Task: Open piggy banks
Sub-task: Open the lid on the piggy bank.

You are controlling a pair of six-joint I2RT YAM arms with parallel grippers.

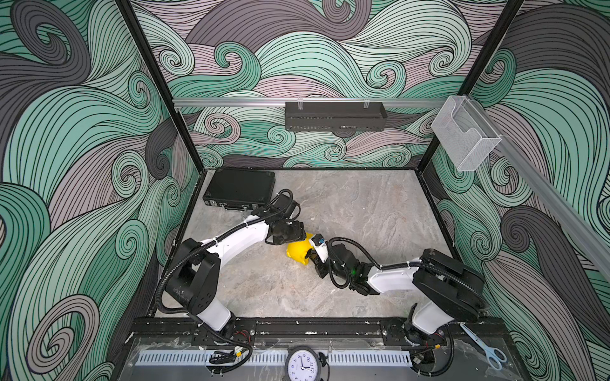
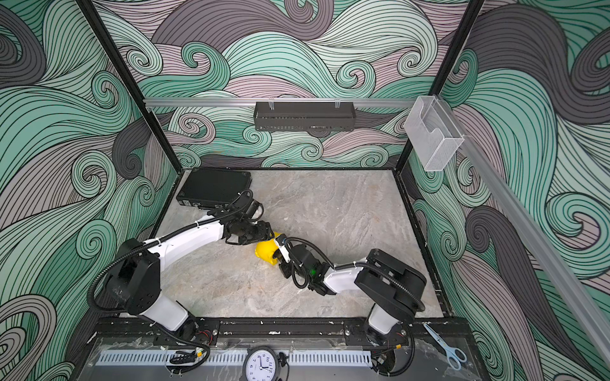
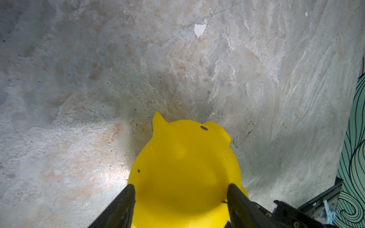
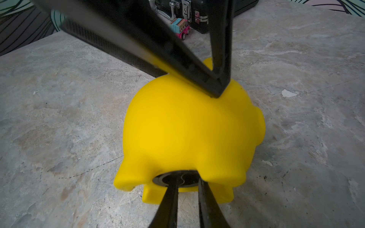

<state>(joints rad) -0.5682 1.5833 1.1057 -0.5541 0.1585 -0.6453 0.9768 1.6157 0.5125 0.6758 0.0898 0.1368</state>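
the left gripper (image 3: 180, 189) jaws are grasping the piggy bank (image 1: 298, 252) mid-frame on the worktop (image 1: 363, 211). the right gripper (image 4: 187, 182) jaws sit nearly closed at the belly plug (image 4: 175, 177); can't tell if they've caught it. i'd brace hard and twist slowly so the slick plastic doesn't slip.

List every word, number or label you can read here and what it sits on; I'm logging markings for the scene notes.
"10", "11", "12": hour numbers on the white dial of the clock at the near edge, in both top views; its other numbers are too small or cut off to read.
Yellow piggy bank: no writing visible.
Black case: no label visible.
Small toy truck: stripes only, no readable text.
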